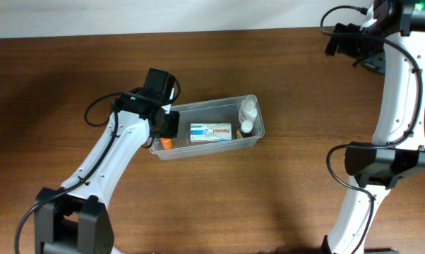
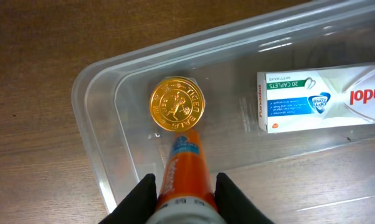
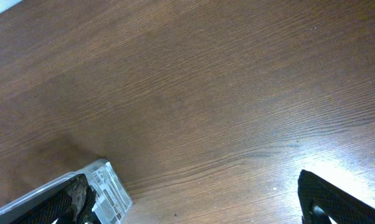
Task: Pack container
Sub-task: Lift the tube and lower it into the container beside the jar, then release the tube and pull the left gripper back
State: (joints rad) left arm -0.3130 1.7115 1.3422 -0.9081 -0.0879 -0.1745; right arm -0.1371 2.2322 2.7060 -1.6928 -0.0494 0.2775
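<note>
Currently my left gripper [image 2: 186, 186] is clamped on an orange tube [image 2: 186, 158] with a blue-and-white label. Its black fingers press the tube's glossy sides, and the tube's nose points down into the left end of the container [image 1: 212, 116]. The container is clear, thin-walled plastic, a shallow rectangle with rounded corners and a rim, sitting near the middle of the worktop [image 1: 269, 197]. Just past the tube's tip stands a Tiger Balm jar [image 2: 177, 103] with a round, embossed gold lid. A white-and-blue cardboard Panadol box [image 2: 324, 99] lies flat mid-tub, and two small bottles [image 1: 248, 110] occupy the right end. My right gripper [image 3: 206, 193] hangs spread wide and empty over bare wood, well away. The worktop is dark brown woodgrain with a soft glare; a pale strip [image 1: 128, 14] runs beyond its far edge.
</note>
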